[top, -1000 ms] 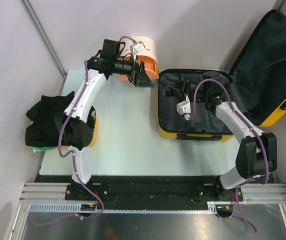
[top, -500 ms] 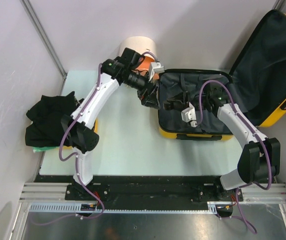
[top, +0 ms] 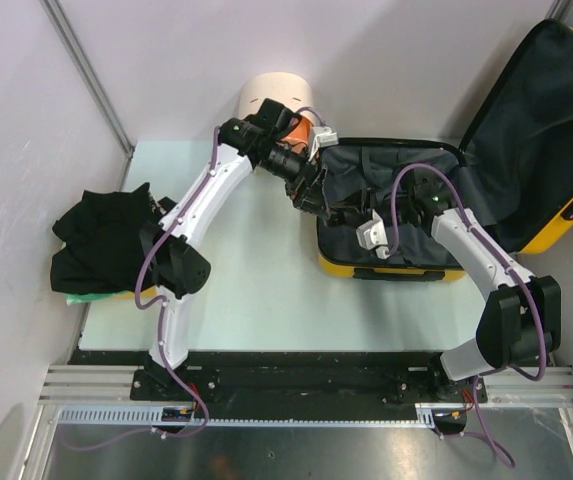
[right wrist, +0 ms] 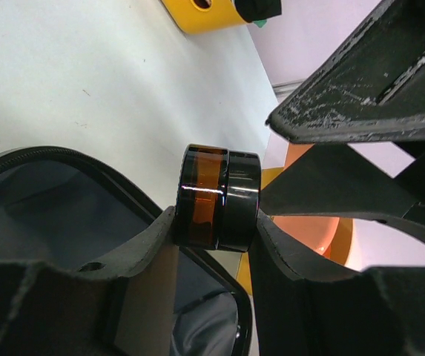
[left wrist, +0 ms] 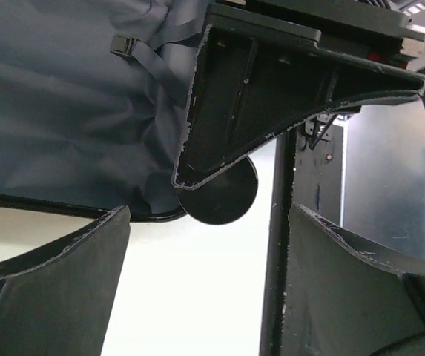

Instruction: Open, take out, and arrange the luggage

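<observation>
The yellow luggage (top: 386, 268) lies open at the right of the table, with dark lining (left wrist: 56, 96) and its lid (top: 551, 120) standing open to the right. My right gripper (right wrist: 213, 222) is shut on a small amber jar with a black lid (right wrist: 219, 194), held above the case's left rim (right wrist: 19, 159). In the top view the right gripper (top: 344, 213) is just inside that rim. My left gripper (top: 311, 197) is open and empty, facing the right gripper closely. In the left wrist view its fingers (left wrist: 56, 259) spread below the jar's round black end (left wrist: 218, 199).
A cream-and-orange cylindrical container (top: 278, 98) stands at the back, behind the left arm. A pile of black clothes (top: 101, 240) lies at the table's left edge, by a small yellow tub (top: 188, 258). Walls close the left and back sides.
My left arm has swung from the cylindrical container to the luggage's left rim, meeting the right gripper. The right gripper has shifted slightly, still holding the jar.
</observation>
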